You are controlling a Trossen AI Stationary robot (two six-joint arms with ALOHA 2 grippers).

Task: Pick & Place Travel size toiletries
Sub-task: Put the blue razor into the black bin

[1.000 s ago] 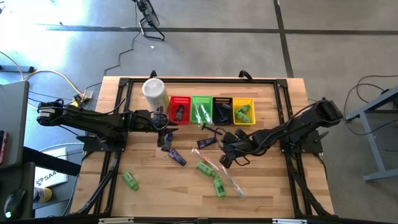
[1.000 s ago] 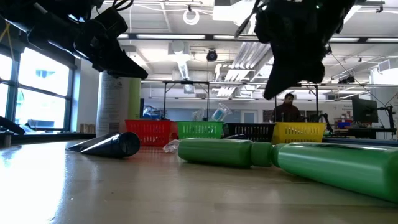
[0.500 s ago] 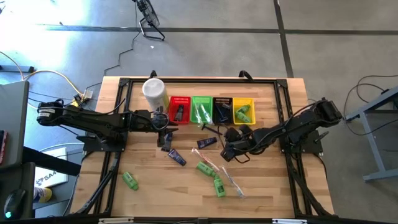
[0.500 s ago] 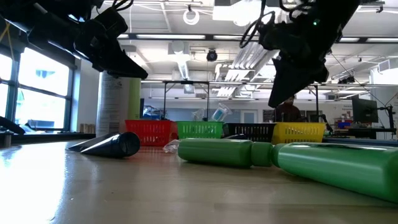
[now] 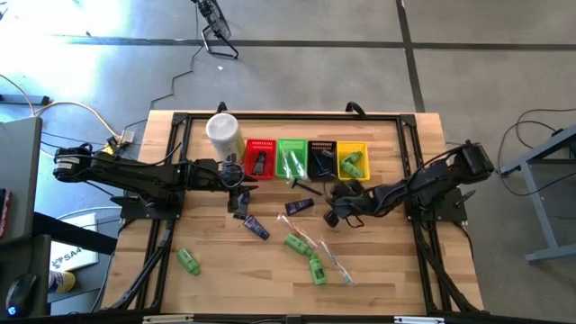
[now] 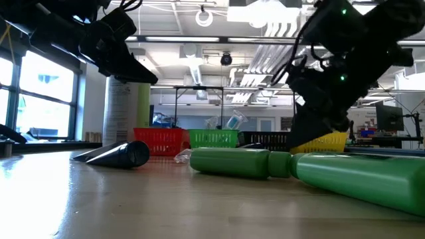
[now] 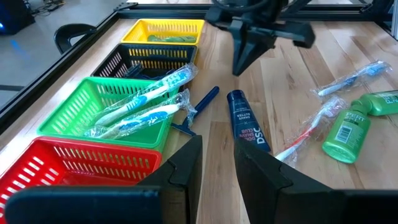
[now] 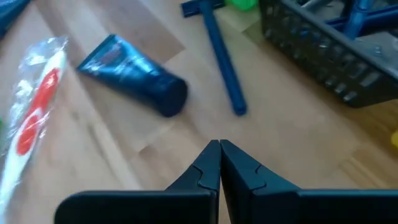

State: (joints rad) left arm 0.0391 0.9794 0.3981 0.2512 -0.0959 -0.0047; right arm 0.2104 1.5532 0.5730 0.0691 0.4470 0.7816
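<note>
While the right hand hovers pressed together, toiletries litter the wooden table.

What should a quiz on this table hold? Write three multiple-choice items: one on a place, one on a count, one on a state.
1. Which basket holds the wrapped toothbrushes?
A. red
B. green
C. yellow

2. How many small baskets stand in the row?
A. two
B. three
C. four

3. How do the right pincer's fingers stand?
A. shut, holding nothing
B. wide open
C. clamped on a tube

Answers:
1 B: the wrapped toothbrushes lie in the green basket.
2 C: red basket, green, black basket and yellow basket.
3 A: the right pincer has its tips together above bare wood, with the blue razor and navy tube lying apart from it.
</note>
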